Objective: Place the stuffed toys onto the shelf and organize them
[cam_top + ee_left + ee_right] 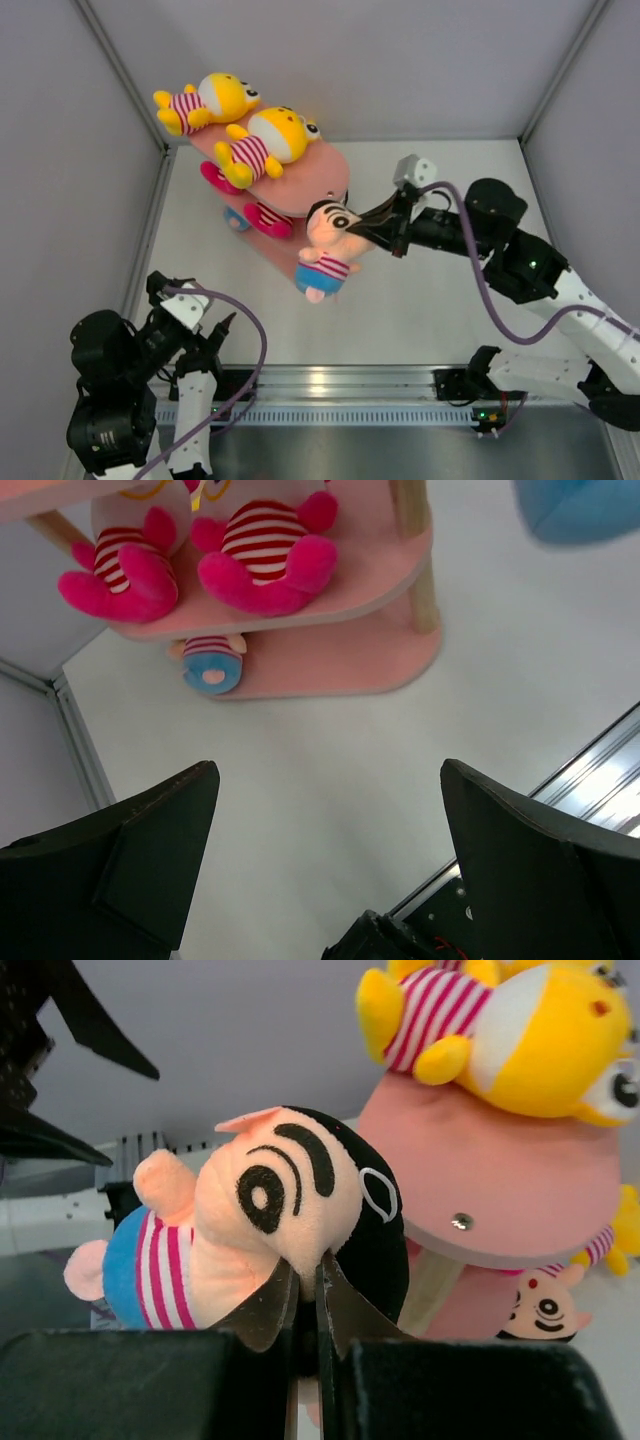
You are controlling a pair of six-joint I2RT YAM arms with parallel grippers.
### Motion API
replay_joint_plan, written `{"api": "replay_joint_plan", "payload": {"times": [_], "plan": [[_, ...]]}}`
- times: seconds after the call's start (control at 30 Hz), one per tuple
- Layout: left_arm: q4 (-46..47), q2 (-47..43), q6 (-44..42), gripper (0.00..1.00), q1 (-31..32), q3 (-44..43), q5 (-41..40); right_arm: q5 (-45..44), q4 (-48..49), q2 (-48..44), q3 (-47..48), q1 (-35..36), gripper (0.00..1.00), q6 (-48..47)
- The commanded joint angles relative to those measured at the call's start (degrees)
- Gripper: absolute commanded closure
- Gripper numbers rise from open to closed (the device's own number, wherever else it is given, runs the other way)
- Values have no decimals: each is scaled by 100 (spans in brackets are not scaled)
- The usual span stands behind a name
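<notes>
The pink three-tier shelf (312, 172) stands at the back left. Two yellow toys (265, 140) (215, 100) lie on its top board. Two pink toys (265, 550) (125, 565) sit on the middle board. A beige-headed, blue-trousered toy (210, 665) lies on the bottom board. My right gripper (352, 226) is shut on the face of another beige-headed toy (325, 255) and holds it in the air just in front of the shelf's right end. In the right wrist view the gripper (318, 1260) pinches that toy (250, 1210) beside the top board (500, 1190). My left gripper (218, 332) is open and empty, near its base.
Grey enclosure walls (90, 180) stand close to the shelf's left and back. A metal rail (330, 385) runs along the near edge. A purple cable (255, 350) loops from the left arm. The white floor (330, 740) lies between the left gripper (325, 770) and the shelf.
</notes>
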State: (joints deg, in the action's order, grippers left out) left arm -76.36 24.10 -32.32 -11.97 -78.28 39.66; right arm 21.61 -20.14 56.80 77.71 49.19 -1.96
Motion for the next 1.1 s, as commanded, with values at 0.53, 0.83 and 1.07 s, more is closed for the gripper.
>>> {"api": "replay_joint_plan", "payload": {"times": [0.53,0.83,1.07], "plan": [[-81,-116,454,2,-262,-196,2362,-650,766,1887,683,2710,100,-1413],[-90,-151,331,59,-324,181,2248,54,1197,1888,631,2824,100,-1588],[-72,-134,322,100,-341,322,2020,-68,1416,1669,166,2833,63,-1615]]}}
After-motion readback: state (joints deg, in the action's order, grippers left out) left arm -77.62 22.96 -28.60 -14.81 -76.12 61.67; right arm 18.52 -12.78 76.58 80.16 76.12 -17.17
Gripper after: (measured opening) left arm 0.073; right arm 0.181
